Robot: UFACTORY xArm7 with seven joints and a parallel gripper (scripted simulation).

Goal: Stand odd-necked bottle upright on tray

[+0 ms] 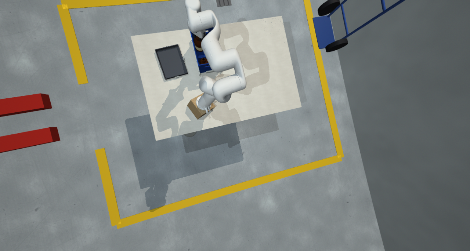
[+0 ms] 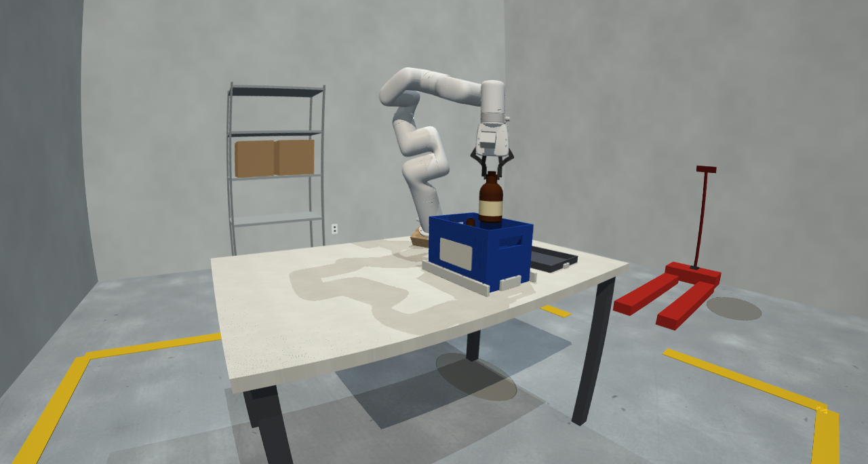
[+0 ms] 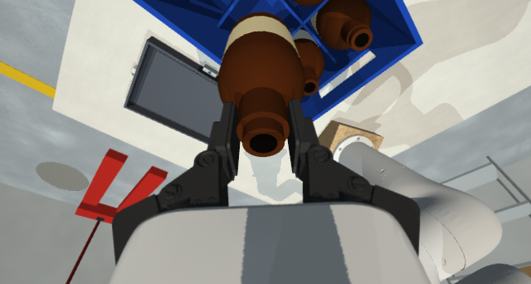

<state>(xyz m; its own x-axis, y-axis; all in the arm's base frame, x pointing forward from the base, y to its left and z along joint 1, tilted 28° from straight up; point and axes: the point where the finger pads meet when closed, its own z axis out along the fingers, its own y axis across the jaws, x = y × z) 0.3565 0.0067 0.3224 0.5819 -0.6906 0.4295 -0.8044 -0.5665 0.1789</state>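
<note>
Centrally, the gripper (image 2: 491,173) (image 3: 262,117), jaws partly open, grips a bottle (image 2: 491,201) (image 3: 262,68) by its neck, upright above the crate (image 1: 206,67) (image 2: 509,258) (image 3: 353,74).

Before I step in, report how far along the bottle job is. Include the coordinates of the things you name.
Done: one bottle (image 2: 491,197) (image 3: 261,72) is drawn up, its base around the rim of the crate (image 2: 509,260) (image 3: 398,18).
In hand: the jaws grip its neck.
Left: if it is the odd one, standing it on the tray (image 1: 171,61) (image 2: 550,258) (image 3: 172,90), bare now, and letting go.

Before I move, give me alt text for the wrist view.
The fingers grip a brown bottle by its neck, mouth toward the camera; beyond are a blue crate holding more bottles and a dark tray.
</note>
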